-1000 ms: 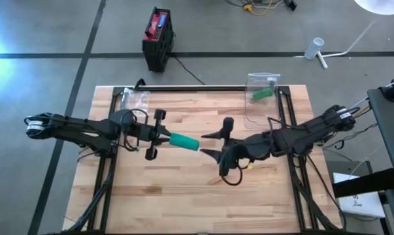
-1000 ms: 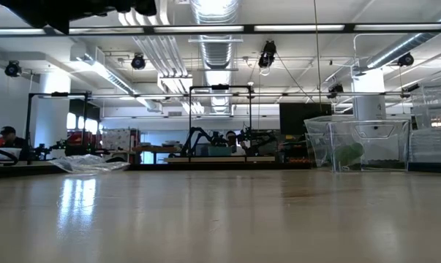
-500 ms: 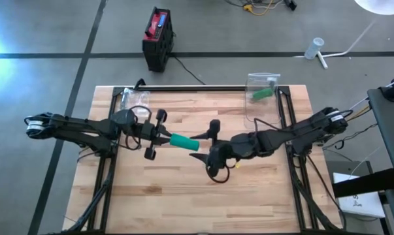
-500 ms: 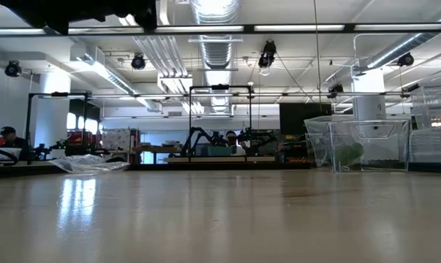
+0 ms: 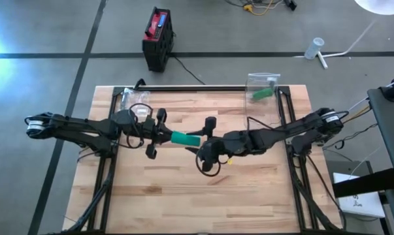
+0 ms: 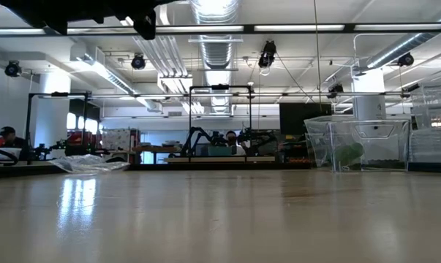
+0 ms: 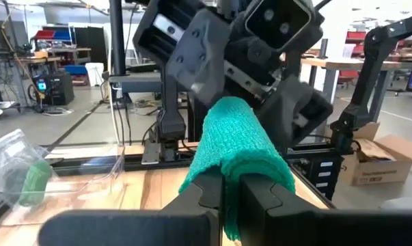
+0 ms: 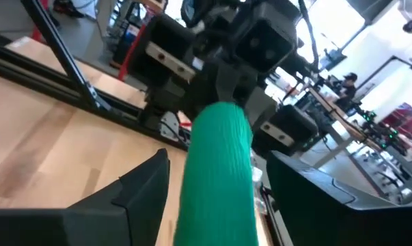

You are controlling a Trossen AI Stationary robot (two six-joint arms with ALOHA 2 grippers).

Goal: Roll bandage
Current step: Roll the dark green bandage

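Your right gripper (image 5: 204, 145), fingers spread wide, is now closing around the green bandage roll (image 5: 184, 138) your left gripper (image 5: 159, 134) is pinching, readying a handover.

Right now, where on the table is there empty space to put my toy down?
The near half of the wooden table, below both arms, is bare. So is the far middle strip, between the crumpled bag and the clear bag. The centre is crowded: the left tool grips the green bandage roll, held off the table, and the open right tool surrounds its other end.
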